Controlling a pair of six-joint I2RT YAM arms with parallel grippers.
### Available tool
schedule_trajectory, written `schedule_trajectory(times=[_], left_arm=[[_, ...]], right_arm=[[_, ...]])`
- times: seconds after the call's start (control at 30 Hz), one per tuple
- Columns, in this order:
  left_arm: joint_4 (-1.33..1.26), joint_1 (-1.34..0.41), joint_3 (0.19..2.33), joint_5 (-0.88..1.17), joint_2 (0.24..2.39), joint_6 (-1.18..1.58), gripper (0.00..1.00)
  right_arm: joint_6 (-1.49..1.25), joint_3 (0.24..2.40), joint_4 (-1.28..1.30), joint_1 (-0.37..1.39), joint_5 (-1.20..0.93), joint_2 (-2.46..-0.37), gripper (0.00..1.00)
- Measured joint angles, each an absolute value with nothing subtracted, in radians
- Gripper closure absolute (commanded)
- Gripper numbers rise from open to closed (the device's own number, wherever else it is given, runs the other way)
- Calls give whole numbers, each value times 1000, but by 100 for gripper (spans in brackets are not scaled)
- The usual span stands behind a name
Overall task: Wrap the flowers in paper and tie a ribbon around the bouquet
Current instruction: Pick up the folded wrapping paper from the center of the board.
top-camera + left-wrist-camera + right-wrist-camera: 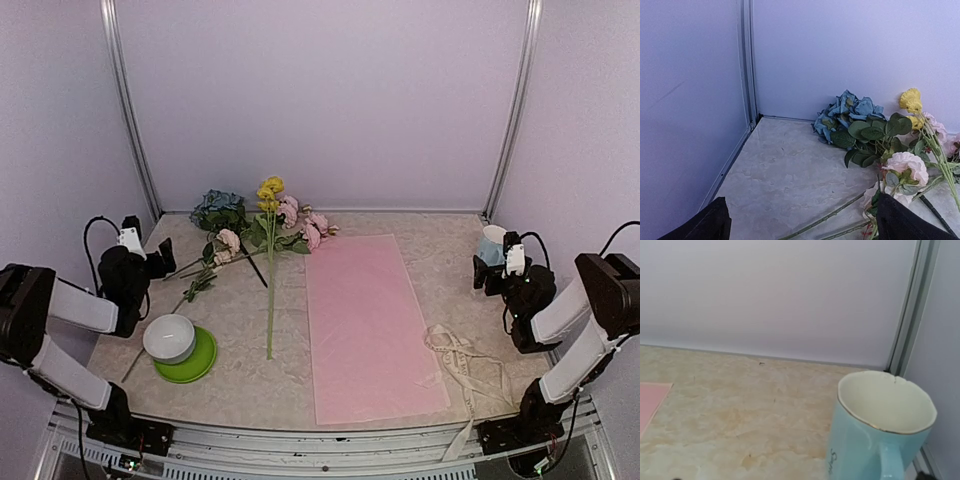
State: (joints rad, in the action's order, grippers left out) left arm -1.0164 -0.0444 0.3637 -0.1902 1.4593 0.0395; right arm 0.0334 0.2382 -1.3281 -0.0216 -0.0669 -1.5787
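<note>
Hardly any text was legible.

Pale blue mug [880, 425], right wrist view: dark cursive script sat low on side, left of handle. Only first strokes showed, possibly capital S. Rest was cut off by bottom frame edge, so word could not be read.

Same mug, top view: too small, no lettering could be made out.

Cream ribbon [470, 372], top view: any print was too small to read.

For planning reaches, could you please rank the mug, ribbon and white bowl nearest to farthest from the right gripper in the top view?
1. mug, right at the right gripper, far right.
2. ribbon, near right corner.
3. white bowl, near left.
</note>
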Motion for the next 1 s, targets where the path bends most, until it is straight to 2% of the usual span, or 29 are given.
schedule_trajectory(times=[0.23, 0.47, 0.5, 0.6, 0.67, 0.8, 1.0], left_arm=[[-921, -199, 368, -342, 1197, -9, 1], [-695, -367, 491, -380, 996, -12, 5], [-649, -411, 514, -384, 980, -14, 6], [-533, -510, 579, -393, 978, -9, 11], [-452, -585, 628, -403, 997, -6, 11], [-317, -728, 708, -406, 1072, -4, 11], [-123, -816, 797, -348, 1272, 17, 13]], right_arm=[[33, 238, -1328, -22, -67, -1579, 0], [45, 258, -1253, -22, -102, -1560, 2], [51, 292, -1167, -22, -123, -1536, 7], [29, 469, -900, -22, -166, -1485, 29], [-7, 617, -741, -21, -233, -1475, 36], [-91, 826, -469, 36, -345, -1478, 35], [-174, 980, -73, 233, -371, -1563, 23]])
